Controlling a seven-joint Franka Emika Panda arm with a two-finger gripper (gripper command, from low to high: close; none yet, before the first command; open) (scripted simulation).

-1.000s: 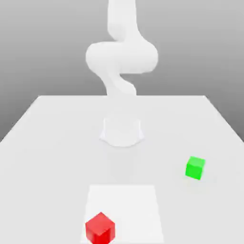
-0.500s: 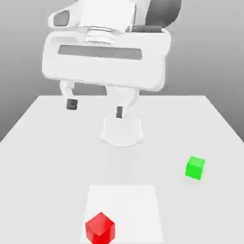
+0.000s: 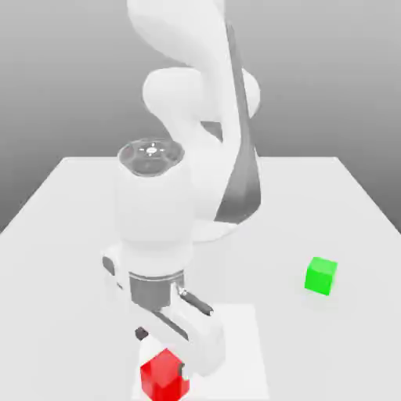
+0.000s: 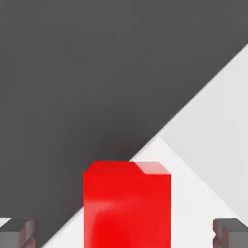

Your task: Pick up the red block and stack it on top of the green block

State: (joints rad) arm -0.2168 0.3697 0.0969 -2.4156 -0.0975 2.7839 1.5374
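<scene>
The red block (image 3: 162,377) sits on a lighter white square (image 3: 239,337) near the table's front edge. My gripper (image 3: 161,352) hangs just over it, open, with one dark fingertip (image 3: 141,334) showing beside the block. In the hand view the red block (image 4: 127,203) lies centred between the two fingertips (image 4: 17,233), with a gap on each side and nothing gripped; my gripper (image 4: 124,236) straddles its line. The green block (image 3: 320,276) stands alone on the table toward the exterior view's right, well apart from the hand.
The white table (image 3: 70,235) stretches back to the arm's base (image 3: 227,227). The arm's thick white links (image 3: 157,211) rise over the middle of the table. The table's front edge (image 4: 184,116) runs close to the red block.
The arm has swung forward and down from high over the table to just above the red block. The gripper stayed open. Neither block has moved.
</scene>
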